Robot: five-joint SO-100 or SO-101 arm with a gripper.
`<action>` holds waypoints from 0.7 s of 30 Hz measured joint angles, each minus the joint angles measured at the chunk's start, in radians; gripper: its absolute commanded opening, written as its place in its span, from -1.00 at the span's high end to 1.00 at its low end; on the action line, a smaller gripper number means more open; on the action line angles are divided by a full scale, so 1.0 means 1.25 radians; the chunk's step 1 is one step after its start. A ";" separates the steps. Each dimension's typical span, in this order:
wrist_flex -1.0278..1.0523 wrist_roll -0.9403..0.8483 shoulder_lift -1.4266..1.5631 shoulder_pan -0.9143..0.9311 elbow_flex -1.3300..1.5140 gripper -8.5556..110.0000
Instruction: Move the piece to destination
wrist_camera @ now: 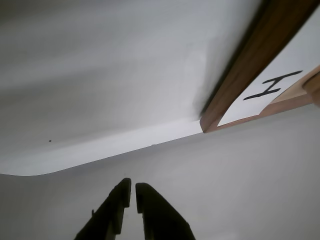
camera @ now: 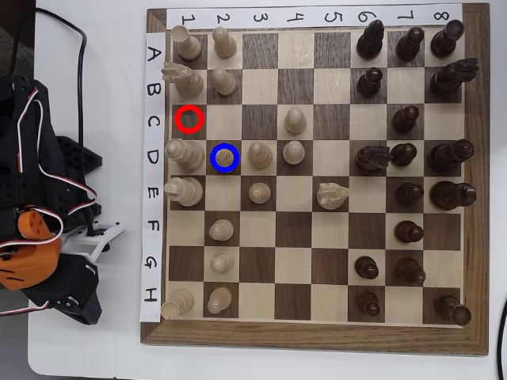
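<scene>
In the overhead view the piece (camera: 226, 157), a small light-tan pawn, stands upright inside the blue ring on the destination (camera: 211, 171), a dark square in row D, column 2. The arm (camera: 47, 261) is folded on the white table left of the board, well away from the piece. In the wrist view my gripper (wrist_camera: 132, 186) shows two dark fingers almost touching, shut with nothing between them, above bare table near the board's H corner (wrist_camera: 250, 65). Neither the piece nor the destination shows in the wrist view.
A red ring marks an empty dark square (camera: 189, 119) in row C, column 1. Several light pieces stand close around the piece, such as the tall one (camera: 184, 153) to its left and a pawn (camera: 260, 154) to its right. Dark pieces fill the board's right side. Cables (camera: 79, 71) run left of the board.
</scene>
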 measured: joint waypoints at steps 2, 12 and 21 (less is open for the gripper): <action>0.000 0.000 0.000 0.001 0.000 0.85; -0.033 0.330 0.000 0.054 -0.012 0.85; -0.011 0.664 -0.050 0.155 -0.052 0.85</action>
